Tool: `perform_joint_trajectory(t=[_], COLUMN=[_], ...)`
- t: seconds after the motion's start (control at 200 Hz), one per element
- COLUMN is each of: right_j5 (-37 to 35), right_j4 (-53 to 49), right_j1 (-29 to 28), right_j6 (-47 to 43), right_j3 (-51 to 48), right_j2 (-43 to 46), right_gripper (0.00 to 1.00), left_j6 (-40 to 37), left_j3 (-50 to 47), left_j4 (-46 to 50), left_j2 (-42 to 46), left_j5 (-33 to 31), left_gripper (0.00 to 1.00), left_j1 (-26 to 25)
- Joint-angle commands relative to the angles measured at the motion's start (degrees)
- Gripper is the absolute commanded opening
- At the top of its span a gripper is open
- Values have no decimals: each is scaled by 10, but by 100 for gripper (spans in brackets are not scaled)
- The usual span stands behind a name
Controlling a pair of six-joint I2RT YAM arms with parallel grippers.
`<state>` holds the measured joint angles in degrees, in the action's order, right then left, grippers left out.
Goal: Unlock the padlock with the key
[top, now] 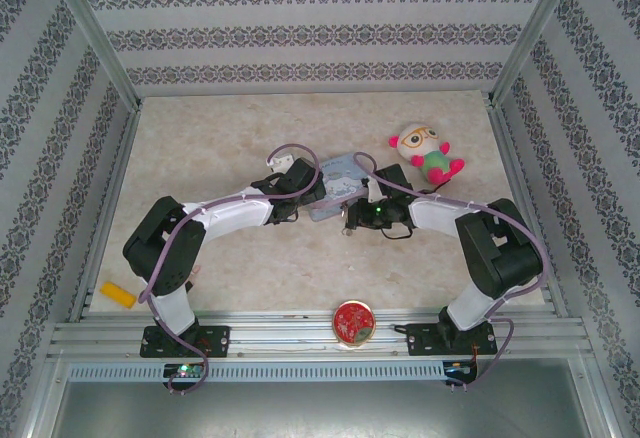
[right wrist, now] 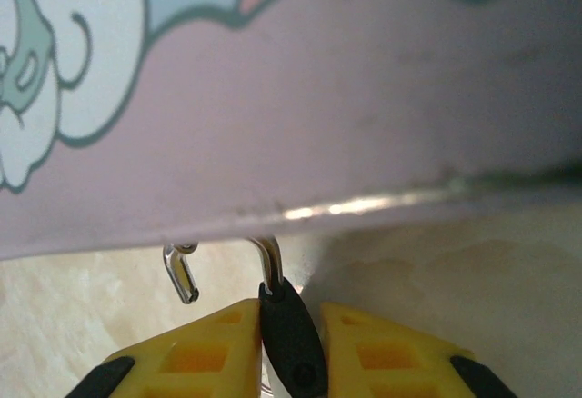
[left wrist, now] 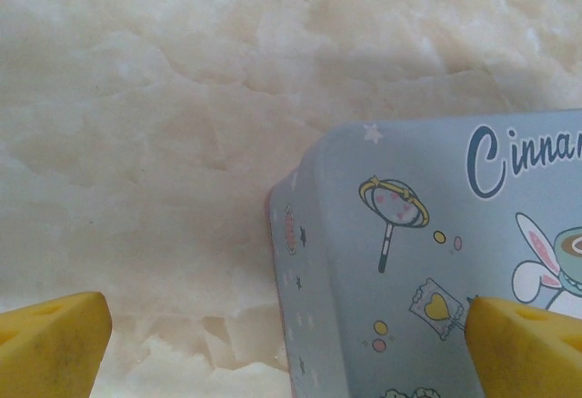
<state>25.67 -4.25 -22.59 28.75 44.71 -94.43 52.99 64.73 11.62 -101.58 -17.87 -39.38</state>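
The padlock has a dark body, and my right gripper is shut on it between yellow fingers. Its silvery shackle rises to the lower edge of the light-blue and pink tin. The shackle's free end hangs loose at the left, out of the body. In the top view the right gripper sits at the tin's near side. My left gripper is open, its fingers straddling the tin's corner from above. The key is out of view.
A plush toy lies at the back right of the table. A yellow block rests at the near left edge, and a round red tin sits on the front rail between the arm bases. Patterned walls enclose the table.
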Motion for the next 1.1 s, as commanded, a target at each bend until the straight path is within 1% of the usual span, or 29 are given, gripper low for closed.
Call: perform_joint_trajectory(t=[0.0, 0.2, 0.425, 0.65, 1.094], right_j5=[2, 4, 46, 56, 57], right_j4=[-28, -29, -26, -25, -13], right_j1=[7, 10, 26, 33, 34], right_j6=[9, 21, 60, 68, 83], right_j3=[-14, -15, -9, -2, 11], right_j2=[6, 11, 3, 7, 7], right_gripper=[18, 12, 5, 0, 0], left_j6=[8, 11, 22, 24, 27], left_j3=[10, 9, 8, 6, 6], left_j4=[24, 28, 34, 38, 37], left_j2=[-4, -5, -9, -8, -14], left_j5=[-7, -6, 0, 2, 4], left_gripper=[99, 99, 99, 99, 99], left_j1=[-5, -5, -5, -5, -4])
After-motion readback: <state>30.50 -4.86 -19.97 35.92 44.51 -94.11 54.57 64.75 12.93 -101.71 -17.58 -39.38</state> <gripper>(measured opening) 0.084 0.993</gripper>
